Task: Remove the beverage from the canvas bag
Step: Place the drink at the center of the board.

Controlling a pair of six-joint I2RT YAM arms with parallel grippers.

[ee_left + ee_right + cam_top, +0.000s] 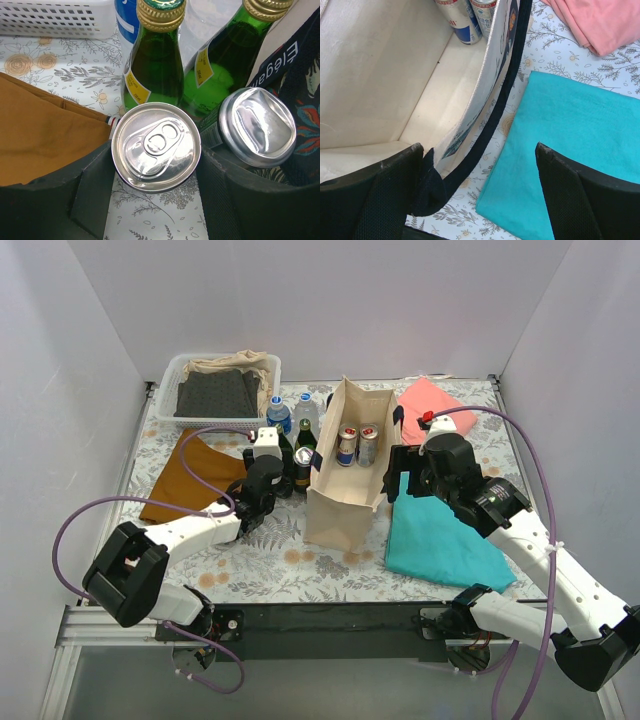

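The beige canvas bag (335, 505) stands open mid-table with two beverage cans (347, 445) (462, 20) at its far end. My right gripper (400, 475) (477, 190) is open astride the bag's right wall. One finger (375, 195) is inside, the other over the teal cloth, and the navy handle (492, 125) hangs between them. My left gripper (268, 452) (156, 200) is left of the bag, shut on a silver-topped can (156, 146) with both fingers against its sides. That can is hidden in the top view.
Two green bottles (155, 60), a second can (257, 125) (303, 457) and two water bottles (279, 412) crowd beside the held can. A white basket (170, 380) of cloth is at the back left. Brown cloth (190, 480), pink cloth (430, 405) and teal cloth (440, 535) lie flat.
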